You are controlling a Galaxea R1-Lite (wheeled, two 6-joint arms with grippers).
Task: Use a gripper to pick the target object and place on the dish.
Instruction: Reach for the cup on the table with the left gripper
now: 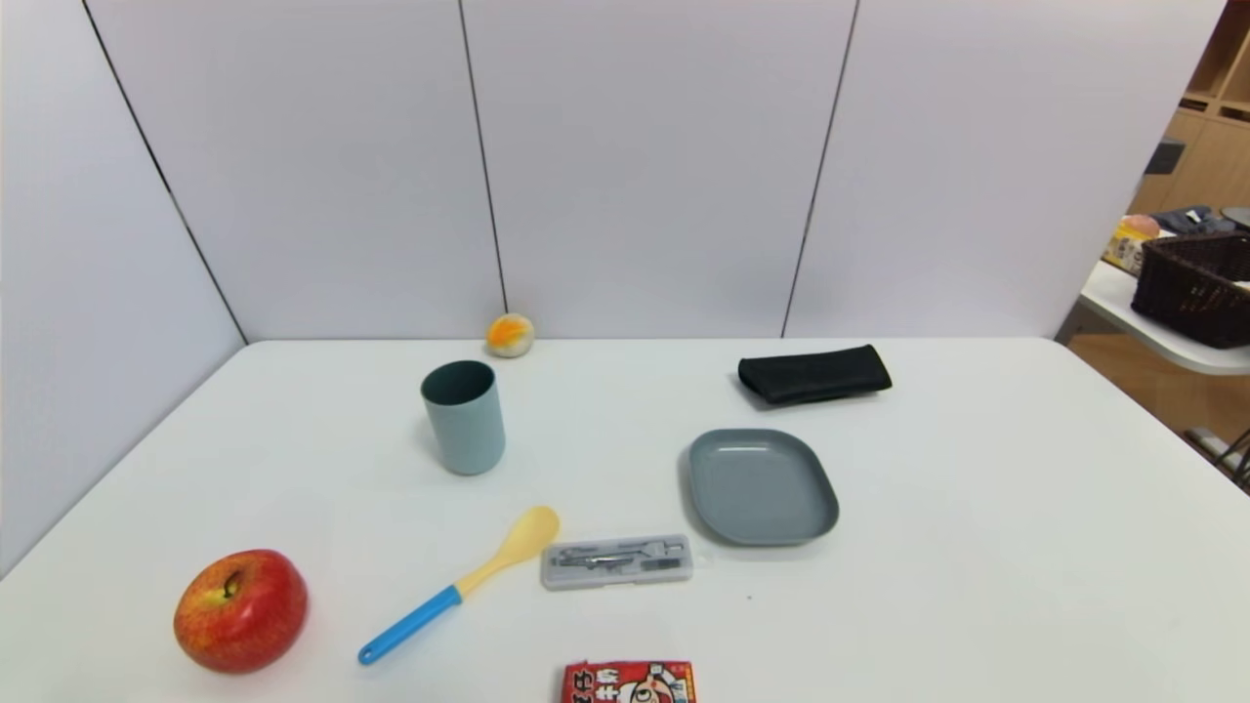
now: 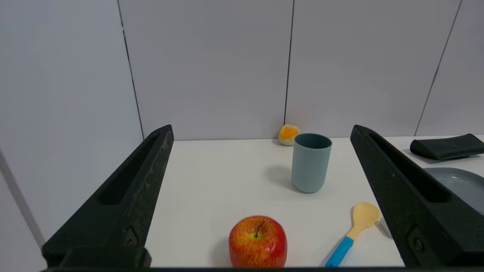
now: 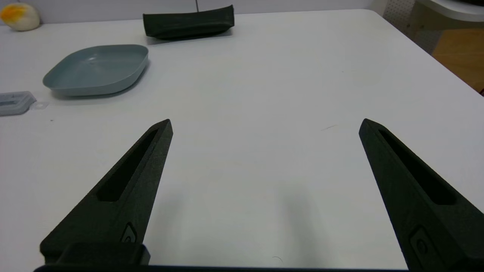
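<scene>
Blue-green cup [image 1: 469, 430] upright on the white table [image 1: 937, 605], left of the dish [image 1: 764, 488]

Taking the dish as landmark: the black pouch [image 1: 815, 375] lies just behind it, the clear case [image 1: 617, 562] near its front left, the spoon [image 1: 464, 584] beyond that case, and the apple [image 1: 241, 610] (a glossy red one) well apart at front left. The left gripper [image 2: 261, 132], wide apart and holding nothing, hangs to the dish's left, on the near side of the cup; the right gripper [image 3: 266, 126], also spread wide and empty, is to the dish's near right.
</scene>
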